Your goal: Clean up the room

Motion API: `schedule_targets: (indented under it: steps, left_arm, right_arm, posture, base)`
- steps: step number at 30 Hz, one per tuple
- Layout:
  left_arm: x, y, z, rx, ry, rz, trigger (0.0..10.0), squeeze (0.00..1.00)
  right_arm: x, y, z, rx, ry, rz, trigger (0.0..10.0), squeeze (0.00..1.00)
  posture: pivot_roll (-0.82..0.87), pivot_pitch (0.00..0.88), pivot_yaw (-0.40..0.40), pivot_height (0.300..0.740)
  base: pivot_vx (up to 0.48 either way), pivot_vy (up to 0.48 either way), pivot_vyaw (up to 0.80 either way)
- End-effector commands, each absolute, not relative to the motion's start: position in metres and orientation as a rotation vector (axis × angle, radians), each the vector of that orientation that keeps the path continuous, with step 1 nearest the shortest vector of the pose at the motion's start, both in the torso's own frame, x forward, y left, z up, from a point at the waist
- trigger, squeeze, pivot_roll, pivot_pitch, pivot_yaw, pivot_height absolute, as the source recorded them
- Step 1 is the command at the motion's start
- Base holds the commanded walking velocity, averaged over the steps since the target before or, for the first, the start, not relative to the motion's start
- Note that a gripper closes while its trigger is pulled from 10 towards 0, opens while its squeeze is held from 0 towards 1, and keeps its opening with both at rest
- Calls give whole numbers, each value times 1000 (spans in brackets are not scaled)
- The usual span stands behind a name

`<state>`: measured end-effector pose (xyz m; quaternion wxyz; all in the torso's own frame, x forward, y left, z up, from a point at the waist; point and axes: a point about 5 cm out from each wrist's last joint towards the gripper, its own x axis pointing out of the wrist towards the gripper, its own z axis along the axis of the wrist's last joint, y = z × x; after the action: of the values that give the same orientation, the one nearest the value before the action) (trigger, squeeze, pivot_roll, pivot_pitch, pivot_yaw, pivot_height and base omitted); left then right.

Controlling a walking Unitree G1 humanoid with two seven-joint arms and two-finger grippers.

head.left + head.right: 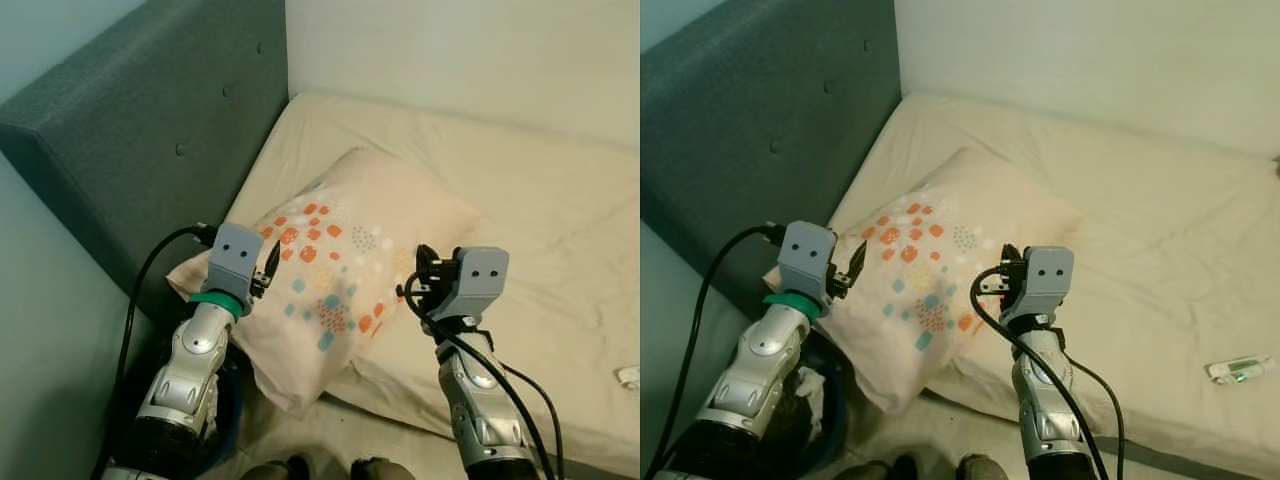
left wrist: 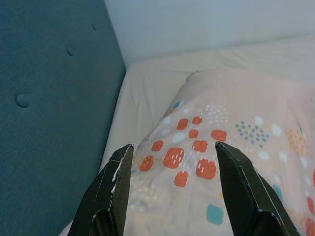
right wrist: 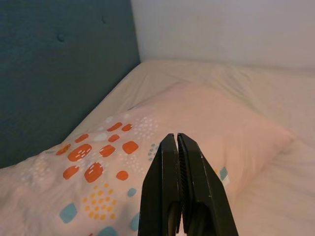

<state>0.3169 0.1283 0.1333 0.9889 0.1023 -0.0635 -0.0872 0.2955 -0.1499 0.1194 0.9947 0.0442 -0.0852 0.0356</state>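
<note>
Pale walls meet in a corner behind a bed point(image 1: 560, 200) w/ a cream sheet and a grey-blue padded headboard point(image 1: 130, 130) on the robot's left. Pillow point(image 1: 400, 210) lies at the head end beside the headboard, at an angle, its near corner hanging over the mattress edge. Pale peach cover, w/ a patch of orange, teal and yellow blocks and dots on the near half; far half plain.

Left gripper point(image 2: 172, 162) — jaws spread wide, holding nothing, hovering over the pillow's orange-block patch near the headboard side. From the head views it sits above the pillow's left edge.

Right gripper point(image 3: 178, 147) — jaws pressed together, nothing between them, above the pillow's right side, pointing along it toward the far corner.

Small white tube point(image 1: 1238, 370) w/ a green mark lies on the sheet well off to the right, apart from the pillow.
</note>
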Motion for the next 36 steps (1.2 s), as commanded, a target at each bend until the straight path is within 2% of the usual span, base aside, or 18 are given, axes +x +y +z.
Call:
schedule_targets:
  steps: [1, 5, 25, 36]
  left_arm:
    - [314, 126, 126, 211, -107, -184, 10000, 0]
    - [314, 127, 126, 213, -103, -181, 10000, 0]
    - [314, 132, 118, 221, -65, -158, 10000, 0]
    - [318, 147, 108, 292, -18, -40, 10000, 0]
  right_arm:
    - [294, -153, 115, 88, -154, 62, 10000, 0]
    - [294, -153, 115, 87, -154, 61, 10000, 0]
    - [293, -151, 113, 97, -146, 66, 10000, 0]
    - [293, -149, 113, 100, -147, 67, 10000, 0]
  posture:
    - [-127, 65, 78, 740]
    - [-127, 66, 77, 740]
    - [-124, 75, 82, 740]
    - [-120, 82, 84, 740]
  base:
    - [0, -334, 0]
    - [0, -300, 0]
    - [0, 0, 0]
    - [0, 0, 0]
